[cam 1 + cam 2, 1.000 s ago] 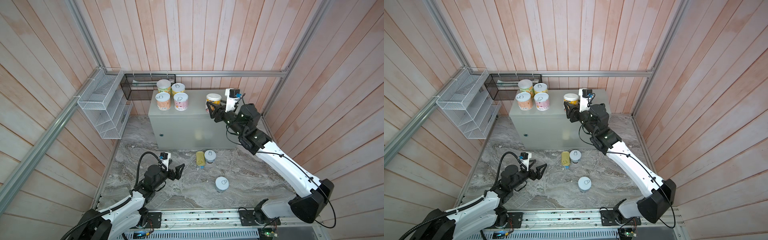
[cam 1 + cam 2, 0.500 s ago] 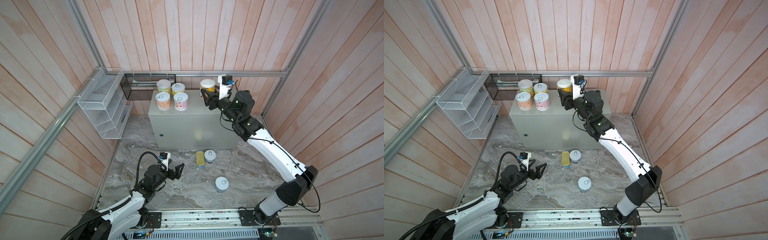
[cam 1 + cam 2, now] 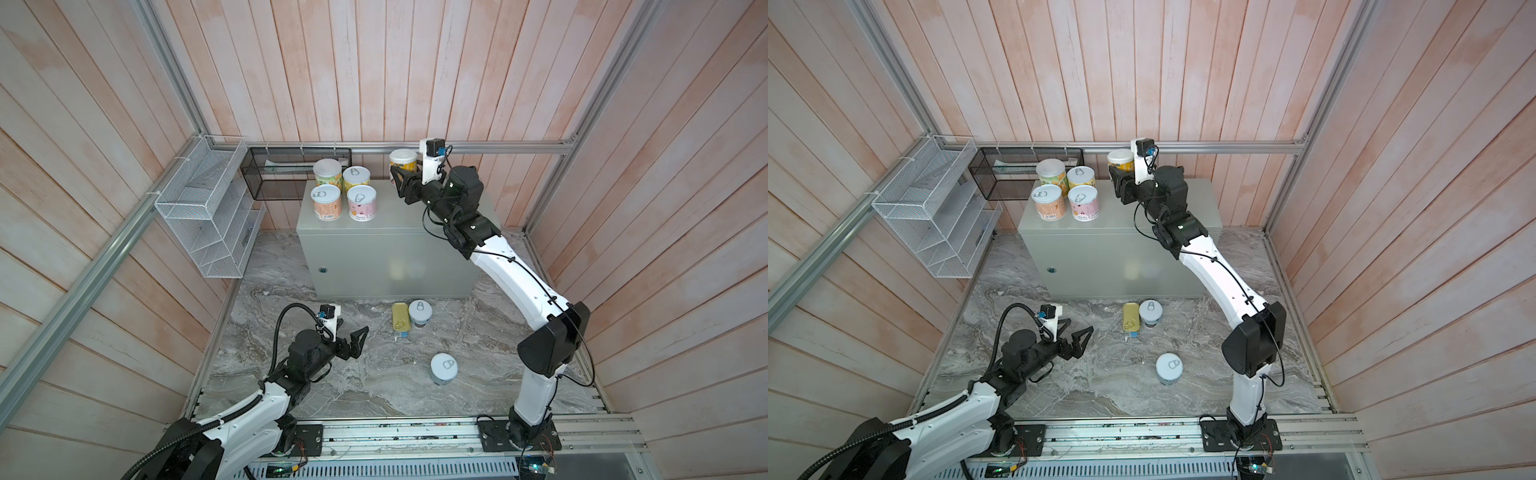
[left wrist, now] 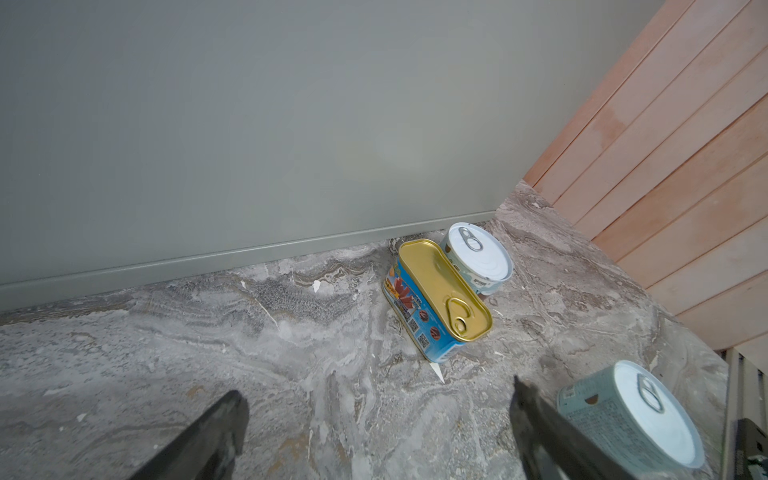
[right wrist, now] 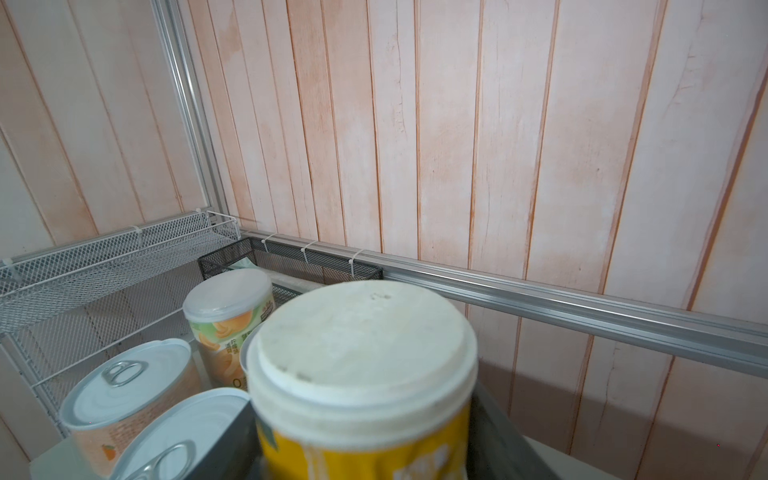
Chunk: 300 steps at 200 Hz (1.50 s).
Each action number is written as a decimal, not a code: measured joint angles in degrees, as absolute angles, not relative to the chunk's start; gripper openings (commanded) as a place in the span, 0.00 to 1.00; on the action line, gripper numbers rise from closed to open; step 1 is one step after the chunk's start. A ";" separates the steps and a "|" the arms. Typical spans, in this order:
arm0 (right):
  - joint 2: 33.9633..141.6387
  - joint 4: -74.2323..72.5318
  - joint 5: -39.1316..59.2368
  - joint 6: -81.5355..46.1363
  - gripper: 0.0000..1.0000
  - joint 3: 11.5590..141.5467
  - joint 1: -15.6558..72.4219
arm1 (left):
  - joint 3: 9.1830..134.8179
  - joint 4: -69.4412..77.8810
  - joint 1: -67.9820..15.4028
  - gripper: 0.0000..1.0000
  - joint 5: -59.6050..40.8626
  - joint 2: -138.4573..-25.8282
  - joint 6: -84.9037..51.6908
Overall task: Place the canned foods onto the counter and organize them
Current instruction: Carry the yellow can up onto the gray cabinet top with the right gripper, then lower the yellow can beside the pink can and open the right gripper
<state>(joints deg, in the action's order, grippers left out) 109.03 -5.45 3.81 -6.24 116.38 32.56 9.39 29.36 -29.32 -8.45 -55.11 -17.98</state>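
Top views both show your right hand [image 3: 402,179] clamped on the yellow can [image 3: 403,160], white lid up, at the far edge of the bench [image 3: 395,212]; whether the can rests there cannot be told. Left of it, four cans [image 3: 360,203] stand two by two on the bench's far-left corner. Your left hand [image 3: 360,341], spread and empty, hangs low over the marbled stone surface [image 3: 374,386] at near left. Right of it, the gold tin [image 3: 401,318] lies just beside a silver-lidded can [image 3: 420,311] near the bench front; a lone can [image 3: 444,366] stands nearer, apart.
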 measured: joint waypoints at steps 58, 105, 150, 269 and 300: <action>114.43 -5.52 3.77 -6.70 0.60 117.40 31.64 | 9.43 29.39 -29.32 1.00 -8.45 -55.18 -17.98; 120.86 -3.86 4.84 -7.53 0.60 125.49 31.24 | 9.54 29.39 -29.32 1.00 -8.47 -55.94 -18.00; 126.10 -2.48 5.58 -7.94 0.60 133.56 31.18 | 9.65 29.36 -29.32 1.00 -8.47 -56.42 -18.00; 130.50 -0.60 5.82 -7.27 0.62 138.12 31.29 | 9.96 29.39 -29.32 1.00 -8.32 -57.32 -18.02; 130.52 -0.62 5.93 -6.85 0.85 138.17 31.35 | 9.98 29.39 -29.32 1.00 -8.23 -58.08 -18.02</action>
